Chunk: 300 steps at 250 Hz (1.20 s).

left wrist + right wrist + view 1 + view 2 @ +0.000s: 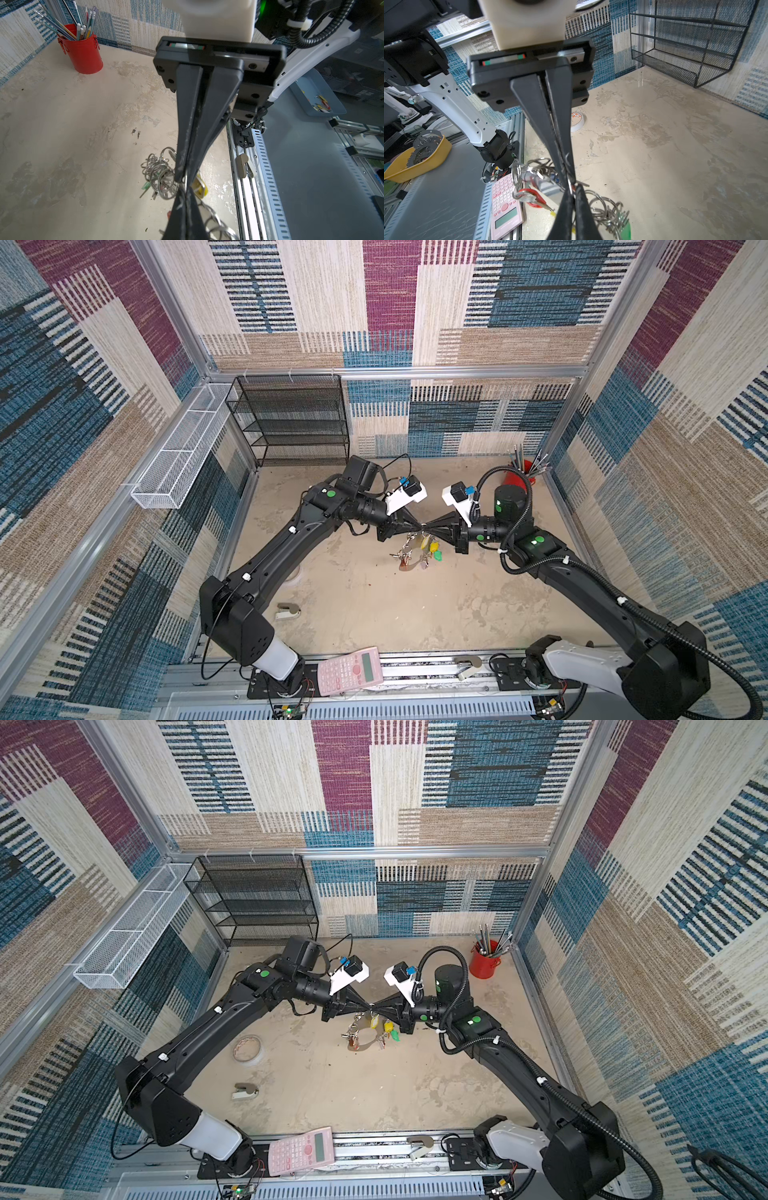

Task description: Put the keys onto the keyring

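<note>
At far left, a black mesh shelf (291, 418) is standing against the back wall. A roll of tape (247, 1048) and a stapler (287, 610) are lying on the bench (374, 614) nearer the front, and a pink calculator (350, 670) is resting on the front rail.

At centre, I am watching the left tool (417, 526) and the right tool (429, 526) meeting tip to tip above the bench. The left tool's fingers are pressing together, with a thin silver ring showing at their tips in the right wrist view.

The keyring (409, 565) is hanging just beneath that meeting point, its rings and coloured tags dangling. The keys (433, 546), marked by a yellow tag, are hanging among them, just below the tips.

The right tool is showing a narrow gap between its fingers; I cannot tell whether it is gripping anything.

At far right, a red cup (484, 963) of pencils is standing in the back corner.
</note>
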Motion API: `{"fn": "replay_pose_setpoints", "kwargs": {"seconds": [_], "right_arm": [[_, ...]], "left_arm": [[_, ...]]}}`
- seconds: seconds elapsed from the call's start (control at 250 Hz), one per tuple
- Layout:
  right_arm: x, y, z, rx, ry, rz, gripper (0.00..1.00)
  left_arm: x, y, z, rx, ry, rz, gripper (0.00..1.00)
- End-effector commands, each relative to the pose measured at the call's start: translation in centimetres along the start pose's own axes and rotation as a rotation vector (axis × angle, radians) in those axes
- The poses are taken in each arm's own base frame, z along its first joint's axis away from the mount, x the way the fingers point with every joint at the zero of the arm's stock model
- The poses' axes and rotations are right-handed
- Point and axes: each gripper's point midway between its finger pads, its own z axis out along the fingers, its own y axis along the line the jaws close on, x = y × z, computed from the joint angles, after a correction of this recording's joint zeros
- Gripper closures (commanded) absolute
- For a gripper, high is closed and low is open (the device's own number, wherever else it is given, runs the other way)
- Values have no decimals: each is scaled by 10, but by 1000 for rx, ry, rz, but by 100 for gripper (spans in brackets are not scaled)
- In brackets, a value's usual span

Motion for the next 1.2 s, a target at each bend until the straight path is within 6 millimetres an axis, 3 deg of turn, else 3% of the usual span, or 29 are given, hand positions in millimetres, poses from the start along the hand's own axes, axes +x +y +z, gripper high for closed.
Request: {"fn": "replay_pose_setpoints", "kwargs": {"seconds": [0.0,0.188,0.54,0.924,1.196], "right_arm": [[-19,-4,-12,48,-72,-26,73],[-25,-3,-33,64,-132,-1,64],[-8,-7,-22,-2,-102,60,64],[-14,-5,-16,-55,-118,50,73],[-13,1,-7,-57,-112,39,72]], "left_arm": [[-18,1,-3,-3,-93,9,100],[-24,0,-10,-4,-186,-16,100],[-39,-2,-21,13,-376,-35,100],[-45,-5,-21,71,-475,-65,100],[-46,3,-17,77,-519,-90,100]]}}
